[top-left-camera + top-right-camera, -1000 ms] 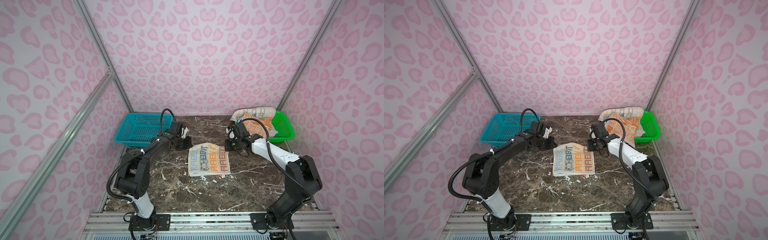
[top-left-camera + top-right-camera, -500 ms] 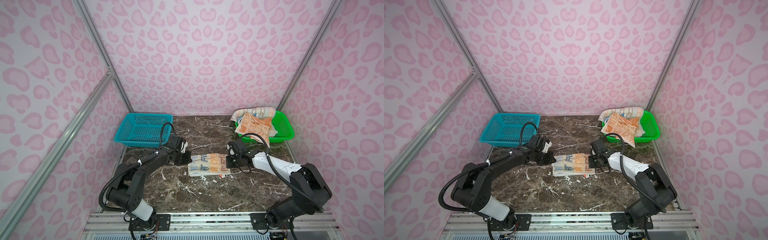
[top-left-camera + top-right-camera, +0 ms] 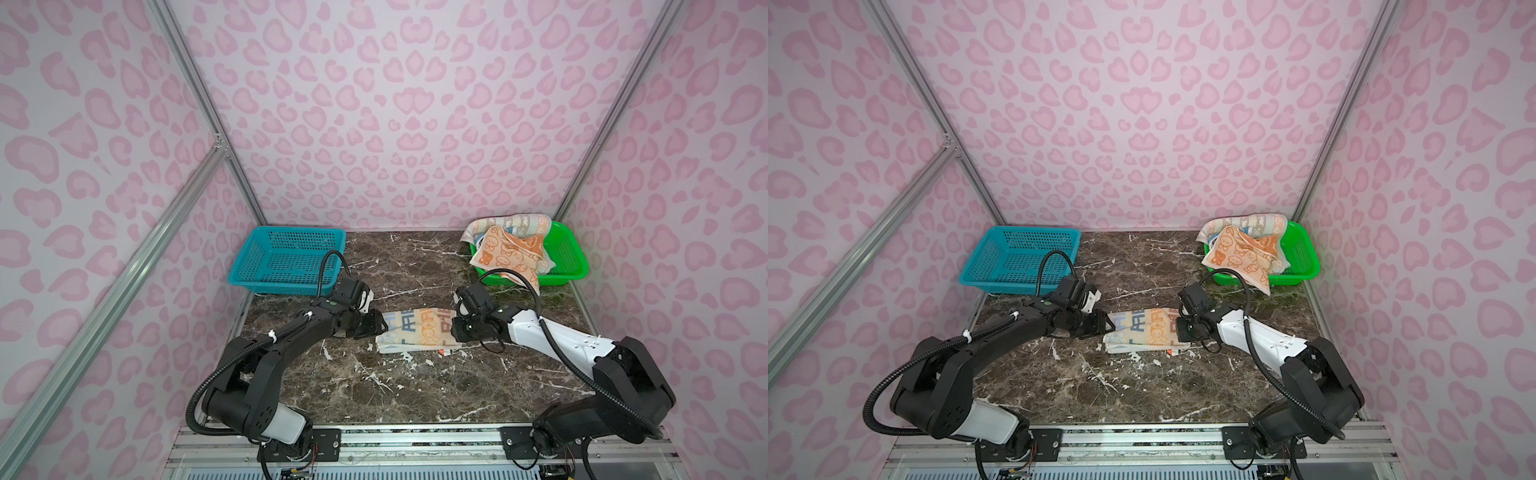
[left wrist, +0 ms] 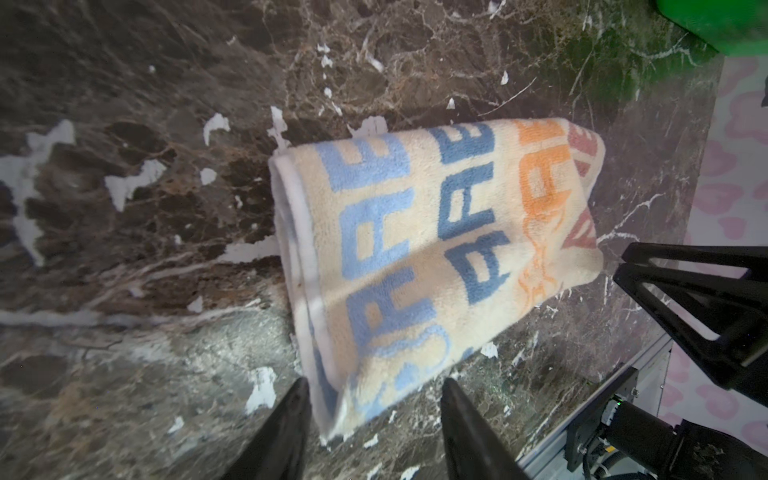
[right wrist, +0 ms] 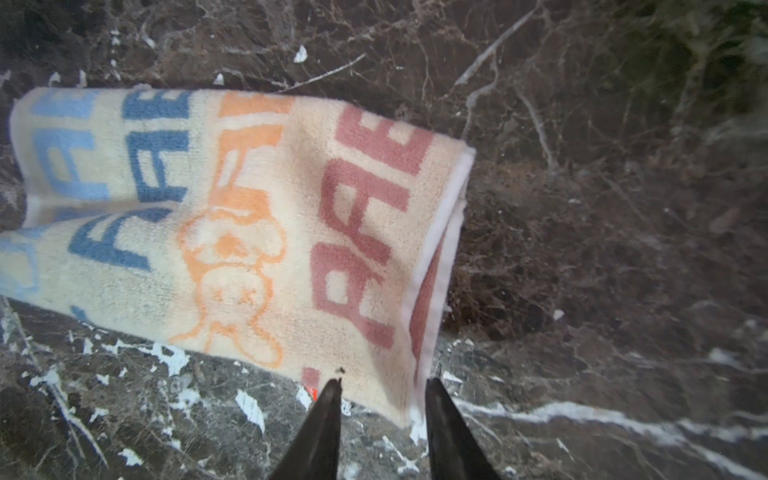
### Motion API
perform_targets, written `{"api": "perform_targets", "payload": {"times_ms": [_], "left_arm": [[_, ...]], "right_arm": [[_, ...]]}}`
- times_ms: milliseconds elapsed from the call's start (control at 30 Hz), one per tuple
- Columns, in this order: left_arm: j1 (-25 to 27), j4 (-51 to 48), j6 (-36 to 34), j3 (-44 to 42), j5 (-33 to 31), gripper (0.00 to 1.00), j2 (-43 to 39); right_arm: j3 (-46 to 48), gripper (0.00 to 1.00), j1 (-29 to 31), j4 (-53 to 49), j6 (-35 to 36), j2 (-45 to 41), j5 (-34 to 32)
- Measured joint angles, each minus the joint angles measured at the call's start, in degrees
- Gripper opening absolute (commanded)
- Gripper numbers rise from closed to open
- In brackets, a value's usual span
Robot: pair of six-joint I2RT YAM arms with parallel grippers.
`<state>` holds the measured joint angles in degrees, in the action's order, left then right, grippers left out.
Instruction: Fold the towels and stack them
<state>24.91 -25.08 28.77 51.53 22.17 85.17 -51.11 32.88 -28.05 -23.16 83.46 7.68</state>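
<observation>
While folded cream terry towel with RABBIT lettering (image 3: pixel 417 331) lies long axis arm-to-arm, left gripper (image 4: pixel 374 382) brackets one end-corner, right gripper (image 5: pixel 384 380) opposite; both parted, unclamped.

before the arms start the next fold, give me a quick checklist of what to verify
1. Left tool jaws apart around a corner of the RABBIT towel, not clamping it: ok.
2. Right tool jaws apart at the corner of the opposite end: ok.
3. RABBIT towel folded once and resting on the table: ok.
4. Its layers line up edge to edge: cannot tell; a lower layer seems to peek out along the near edge.
5. Blue basket has room: ok, nothing seen in it.
6. Other towels folded: not ok; they are heaped in the green basket, and the orange towel is draped over its rim.
</observation>
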Motion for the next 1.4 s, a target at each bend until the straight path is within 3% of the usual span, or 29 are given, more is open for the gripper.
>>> {"api": "perform_targets", "payload": {"times_ms": [100, 267, 467, 800, 1100, 1167, 1267, 1400], "left_arm": [[0.6, -0.6, -0.5, 3.3, 0.2, 0.51, -0.1], [2.7, 3.1, 1.0, 5.9, 3.6, 0.35, 6.2], [4.7, 6.5, 6.1, 5.3, 5.9, 0.16, 14.6], [4.4, 6.2, 7.1, -0.4, 4.1, 0.15, 12.5], [2.1, -0.5, 5.5, -1.5, -1.7, 0.34, 6.9], [1.6, -2.3, 4.7, -1.2, -3.2, 0.47, 5.1], [0.8, -3.5, 4.9, -1.1, -5.4, 0.71, 0.5], [-0.5, -3.5, 6.6, -1.4, -9.0, 0.84, -6.7]], "right_arm": [[-2.0, 0.32, 0.2, 0.0, 1.1, 0.9, 2.5], [-3.1, 0.30, 1.3, 2.9, 0.6, 5.3, 7.4], [-3.0, 0.26, 1.2, 2.3, -1.9, 10.0, 6.8], [-0.4, 0.23, 0.2, 1.6, -3.4, 11.0, 4.1], [-1.2, 0.28, 0.4, -0.7, -1.3, 10.2, 2.5], [-1.6, 0.29, 1.4, -2.3, 0.8, 8.3, 0.9], [-3.8, 0.43, 4.1, -3.4, 5.1, 5.4, 0.2], [-5.9, 0.64, 8.5, -3.1, 12.6, 3.0, -2.8]]}}
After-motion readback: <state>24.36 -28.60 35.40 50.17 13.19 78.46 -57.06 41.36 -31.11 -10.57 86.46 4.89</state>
